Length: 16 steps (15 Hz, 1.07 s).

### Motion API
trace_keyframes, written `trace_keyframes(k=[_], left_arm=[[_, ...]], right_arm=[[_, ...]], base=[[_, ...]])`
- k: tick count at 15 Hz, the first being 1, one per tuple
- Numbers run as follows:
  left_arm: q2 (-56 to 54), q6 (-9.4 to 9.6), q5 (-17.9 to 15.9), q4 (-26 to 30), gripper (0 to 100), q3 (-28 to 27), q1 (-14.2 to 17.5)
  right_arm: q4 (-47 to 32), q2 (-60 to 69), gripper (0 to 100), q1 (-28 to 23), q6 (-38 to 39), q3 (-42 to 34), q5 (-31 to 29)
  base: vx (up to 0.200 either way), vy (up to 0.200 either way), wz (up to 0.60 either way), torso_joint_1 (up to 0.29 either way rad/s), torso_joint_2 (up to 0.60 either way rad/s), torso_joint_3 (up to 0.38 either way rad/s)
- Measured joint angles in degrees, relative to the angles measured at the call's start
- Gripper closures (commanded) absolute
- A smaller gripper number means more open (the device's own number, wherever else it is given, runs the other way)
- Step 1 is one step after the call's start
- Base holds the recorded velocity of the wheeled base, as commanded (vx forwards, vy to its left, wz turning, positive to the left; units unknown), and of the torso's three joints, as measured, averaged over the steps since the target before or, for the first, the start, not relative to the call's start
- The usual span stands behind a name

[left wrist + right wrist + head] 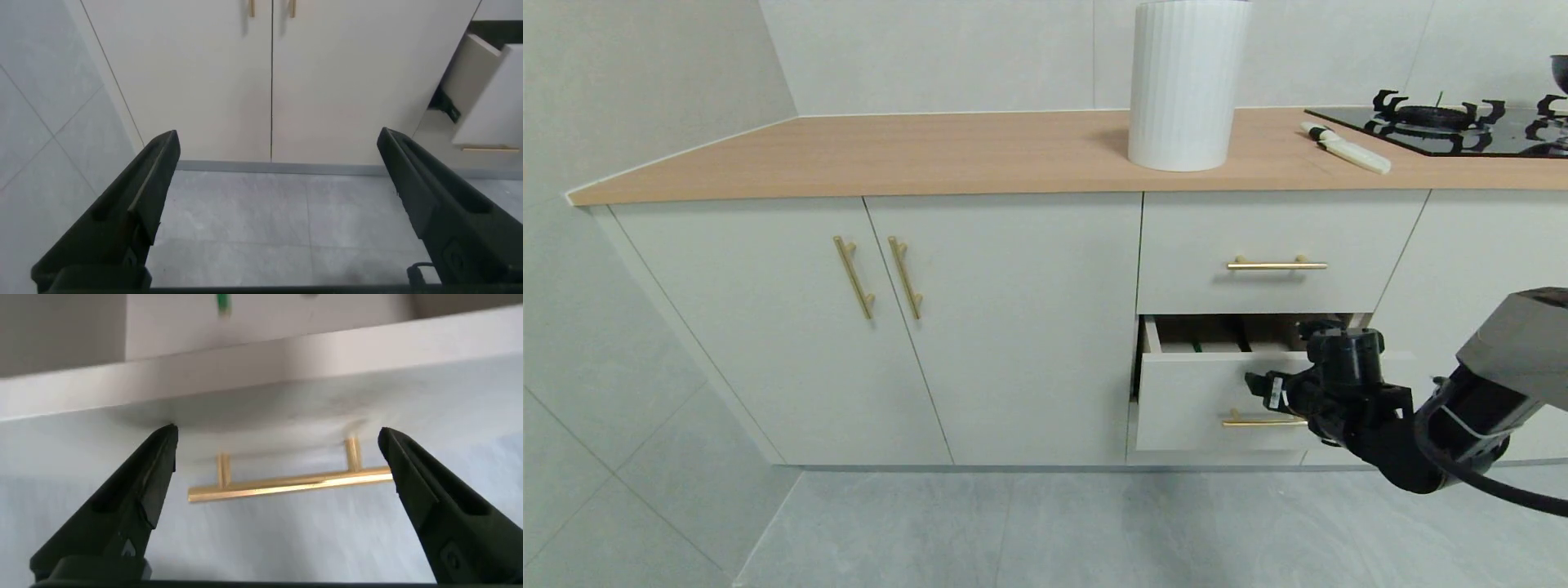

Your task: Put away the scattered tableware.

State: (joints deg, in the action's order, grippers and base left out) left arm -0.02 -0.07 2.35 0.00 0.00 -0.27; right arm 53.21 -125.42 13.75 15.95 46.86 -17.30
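Fingers (139, 498) of your right gripper (276, 439) stand wide apart, empty, before the handle (286, 483) of the part-open drawer (1192, 392), contents unclear; the knife (1343, 149) lies well above on the counter (931, 155).

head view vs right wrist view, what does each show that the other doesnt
Only head view: the countertop with a white canister and white utensil, the double cabinet doors, the closed upper drawer. Only right wrist view: the right gripper is open, the gold handle framed between its fingers. Both: the lower drawer, pulled partly open, and that handle.
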Motion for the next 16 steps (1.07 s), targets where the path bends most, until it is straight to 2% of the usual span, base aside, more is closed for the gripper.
trace_keyframes(k=[3,14,16], left_arm=[[0.00,0.02,0.00,0.02,0,0.00,0.00],[0.00,0.00,0.00,0.00,0,0.00,0.02],[0.00,0.00,0.00,0.00,0,0.00,0.00]], right_arm=[[9.65,-4.88,0,-0.72,-0.38,-0.06,-1.55],[18.82,-11.80,0,-2.89,-0.18,3.80,-1.91],[20.55,-12.79,0,-2.89,-0.21,5.01,-3.78]], base=[[0.000,0.000,0.00,0.000,0.00,0.000],[0.000,0.000,0.00,0.000,0.00,0.000],[0.000,0.000,0.00,0.000,0.00,0.000]])
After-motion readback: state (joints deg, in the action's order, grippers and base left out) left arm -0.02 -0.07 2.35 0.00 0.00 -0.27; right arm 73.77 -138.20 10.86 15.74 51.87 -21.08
